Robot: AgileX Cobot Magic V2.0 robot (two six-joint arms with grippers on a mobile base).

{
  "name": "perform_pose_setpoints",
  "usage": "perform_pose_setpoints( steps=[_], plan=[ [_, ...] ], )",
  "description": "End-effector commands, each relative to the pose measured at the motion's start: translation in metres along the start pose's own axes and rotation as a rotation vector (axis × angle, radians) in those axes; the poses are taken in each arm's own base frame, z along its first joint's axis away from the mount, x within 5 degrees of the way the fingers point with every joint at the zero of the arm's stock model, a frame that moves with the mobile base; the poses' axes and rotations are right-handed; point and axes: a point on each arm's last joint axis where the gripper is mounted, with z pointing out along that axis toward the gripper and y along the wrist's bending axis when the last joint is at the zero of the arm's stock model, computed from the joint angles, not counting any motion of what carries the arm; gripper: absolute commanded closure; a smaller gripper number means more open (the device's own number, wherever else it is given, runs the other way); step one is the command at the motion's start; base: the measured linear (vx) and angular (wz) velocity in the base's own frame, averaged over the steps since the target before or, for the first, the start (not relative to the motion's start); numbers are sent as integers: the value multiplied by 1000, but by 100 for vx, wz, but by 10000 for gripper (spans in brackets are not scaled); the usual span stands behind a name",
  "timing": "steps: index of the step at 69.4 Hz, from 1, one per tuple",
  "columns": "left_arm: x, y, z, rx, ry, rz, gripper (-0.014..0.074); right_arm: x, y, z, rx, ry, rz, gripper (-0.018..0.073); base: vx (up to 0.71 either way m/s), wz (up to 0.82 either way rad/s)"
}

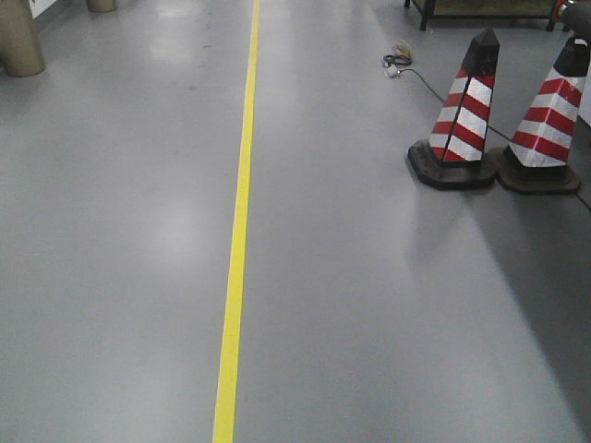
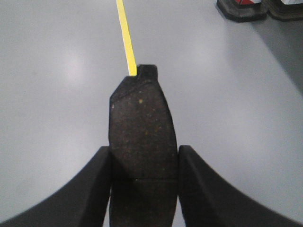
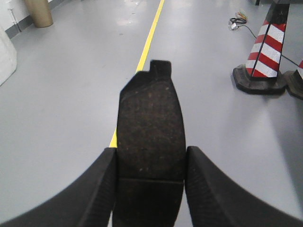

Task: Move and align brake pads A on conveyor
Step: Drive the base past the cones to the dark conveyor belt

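Dark grey brake pad (image 2: 142, 118) clamped in your left pincer (image 2: 144, 150), a second brake pad (image 3: 150, 113) clamped in your right pincer (image 3: 151, 151), both gripped near the groove, tabbed ends out above grey floor (image 1: 369, 323), yellow line (image 1: 238, 240), striped cones (image 1: 466, 101) nearby.

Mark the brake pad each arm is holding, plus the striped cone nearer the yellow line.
Left arm's brake pad (image 2: 142, 127): left wrist view, friction face above the groove.
Right arm's brake pad (image 3: 150, 127): right wrist view, friction face above the groove.
Striped cone (image 1: 464, 109): front view, striped body.
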Motion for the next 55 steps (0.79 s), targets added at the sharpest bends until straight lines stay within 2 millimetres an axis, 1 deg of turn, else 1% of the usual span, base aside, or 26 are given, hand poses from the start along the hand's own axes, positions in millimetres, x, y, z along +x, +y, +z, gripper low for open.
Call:
perform_pose_setpoints(
  steps=[1, 55],
  plan=[
    [-15, 0, -5, 2, -110, -11, 603, -17, 0, -4, 0, -122, -14, 566, 73, -8],
    [-15, -1, -5, 2, -109, -11, 603, -17, 0, -4, 0, -122, -14, 566, 69, 0]
  ],
)
